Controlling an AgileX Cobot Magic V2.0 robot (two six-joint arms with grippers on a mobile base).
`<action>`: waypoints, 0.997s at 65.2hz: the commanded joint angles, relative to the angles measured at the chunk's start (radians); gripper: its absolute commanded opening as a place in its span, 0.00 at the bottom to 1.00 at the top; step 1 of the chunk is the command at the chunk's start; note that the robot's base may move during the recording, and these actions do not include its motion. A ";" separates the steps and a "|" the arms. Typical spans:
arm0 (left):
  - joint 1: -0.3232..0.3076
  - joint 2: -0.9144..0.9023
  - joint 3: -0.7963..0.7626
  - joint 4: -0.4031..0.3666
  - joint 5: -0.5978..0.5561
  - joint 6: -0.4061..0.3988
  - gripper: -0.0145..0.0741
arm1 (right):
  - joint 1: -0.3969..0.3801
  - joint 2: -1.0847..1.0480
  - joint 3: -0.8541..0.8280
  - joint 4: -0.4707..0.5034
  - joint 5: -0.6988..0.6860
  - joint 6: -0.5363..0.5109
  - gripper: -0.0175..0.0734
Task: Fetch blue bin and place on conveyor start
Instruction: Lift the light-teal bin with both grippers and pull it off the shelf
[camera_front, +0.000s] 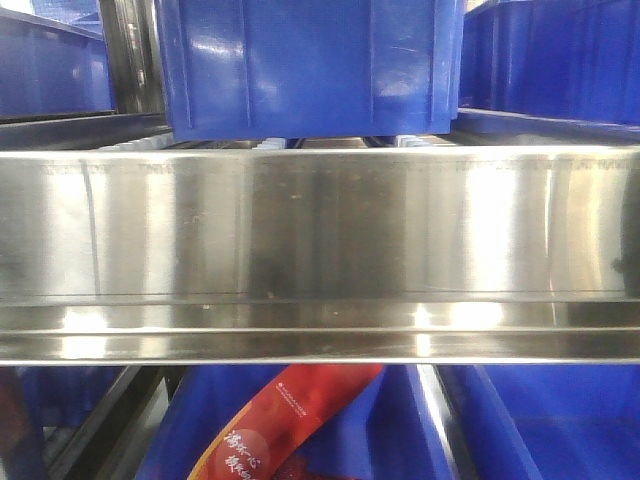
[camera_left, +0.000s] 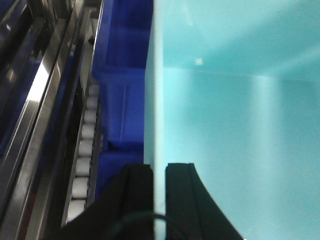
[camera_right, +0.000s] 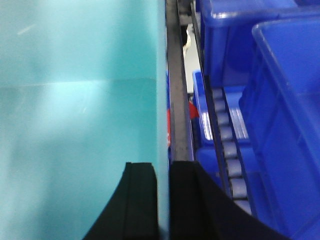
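The blue bin (camera_left: 235, 125) fills the right half of the left wrist view as a pale aqua tub. My left gripper (camera_left: 159, 170) is shut on its left wall, one black finger inside and one outside. In the right wrist view the same blue bin (camera_right: 80, 100) fills the left half. My right gripper (camera_right: 163, 167) is shut on its right wall, again one finger on each side. The bin and both grippers are out of the front view. The conveyor start is out of view.
A shiny steel rack rail (camera_front: 320, 250) spans the front view. A dark blue ribbed crate (camera_front: 310, 65) sits above it, a red packet (camera_front: 290, 420) below. White rollers (camera_left: 85, 150) and a dark blue crate (camera_left: 122, 75) lie left of the bin; more crates (camera_right: 280, 100) and rollers (camera_right: 227, 145) lie to its right.
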 joint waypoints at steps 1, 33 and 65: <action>-0.008 -0.020 -0.028 0.027 -0.038 0.000 0.04 | -0.001 -0.014 -0.021 -0.029 -0.037 -0.011 0.02; -0.008 -0.020 -0.028 0.029 -0.050 0.000 0.04 | -0.001 -0.008 -0.022 -0.029 -0.039 -0.011 0.02; -0.008 -0.020 -0.028 0.029 -0.050 0.000 0.04 | -0.001 -0.008 -0.022 -0.029 -0.040 -0.011 0.02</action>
